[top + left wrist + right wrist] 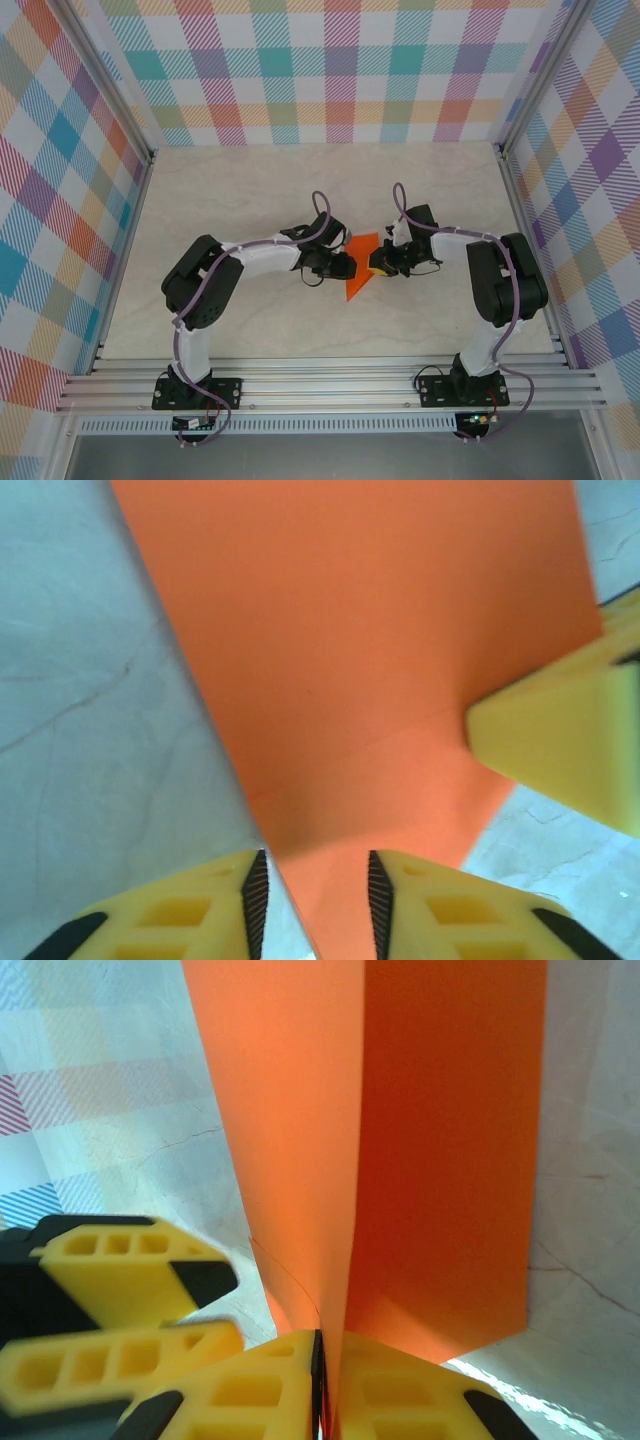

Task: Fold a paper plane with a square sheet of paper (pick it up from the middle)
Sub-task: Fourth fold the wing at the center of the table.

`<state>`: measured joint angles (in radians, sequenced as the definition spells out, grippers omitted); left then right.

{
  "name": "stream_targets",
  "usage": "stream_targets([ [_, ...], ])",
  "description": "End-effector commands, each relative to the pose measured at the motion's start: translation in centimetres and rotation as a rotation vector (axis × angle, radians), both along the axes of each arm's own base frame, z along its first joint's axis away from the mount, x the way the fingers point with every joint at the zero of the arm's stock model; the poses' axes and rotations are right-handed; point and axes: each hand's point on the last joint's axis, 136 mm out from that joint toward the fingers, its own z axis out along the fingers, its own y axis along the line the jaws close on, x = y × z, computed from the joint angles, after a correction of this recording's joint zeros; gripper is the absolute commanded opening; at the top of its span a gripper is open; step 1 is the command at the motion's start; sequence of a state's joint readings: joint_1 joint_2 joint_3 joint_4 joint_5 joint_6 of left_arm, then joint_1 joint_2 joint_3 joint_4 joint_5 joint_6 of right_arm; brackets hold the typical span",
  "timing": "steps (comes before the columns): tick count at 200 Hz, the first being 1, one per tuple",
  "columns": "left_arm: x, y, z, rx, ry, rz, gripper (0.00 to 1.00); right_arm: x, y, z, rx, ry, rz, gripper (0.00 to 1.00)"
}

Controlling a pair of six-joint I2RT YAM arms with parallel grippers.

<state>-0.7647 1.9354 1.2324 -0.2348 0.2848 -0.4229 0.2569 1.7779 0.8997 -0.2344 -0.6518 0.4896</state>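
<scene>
The square sheet of paper [358, 275] is bright orange and folded into a pointed shape. It hangs just above the table between both grippers. My right gripper [381, 264] is shut on the paper's fold [420, 1160], which rises from its jaws [322, 1345] in two flaps. My left gripper [344, 266] is open. Its jaws [313, 868] stand apart around the paper's [370, 630] lower edge without pinching it. One finger of the right gripper [570, 750] shows in the left wrist view. The left gripper's fingers [125, 1260] appear in the right wrist view.
The pale marble-patterned table [250, 190] stretches behind and beside the arms. Checkered walls [330, 70] enclose it on three sides. An aluminium rail [330, 385] carries both arm bases at the near edge.
</scene>
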Motion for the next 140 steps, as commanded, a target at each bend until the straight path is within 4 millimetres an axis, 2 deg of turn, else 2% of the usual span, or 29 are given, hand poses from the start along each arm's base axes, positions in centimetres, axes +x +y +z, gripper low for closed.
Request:
stream_targets([
  [1,-1.6,-0.7,2.2,0.032,-0.095,-0.047,0.38,0.3,0.0,1.0,0.006,-0.003,-0.003,0.11],
  [17,-2.3,-1.3,2.3,0.079,-0.15,-0.063,0.41,0.3,0.0,1.1,0.007,-0.005,-0.004,0.11],
  [48,-3.4,-1.0,1.1,0.205,-0.193,-0.064,0.43,0.4,0.2,1.3,0.014,-0.005,0.0,0.11],
  [140,-3.0,-1.9,-0.5,0.324,-0.265,-0.051,0.44,0.4,0.5,2.4,0.038,-0.01,0.016,0.12],
])
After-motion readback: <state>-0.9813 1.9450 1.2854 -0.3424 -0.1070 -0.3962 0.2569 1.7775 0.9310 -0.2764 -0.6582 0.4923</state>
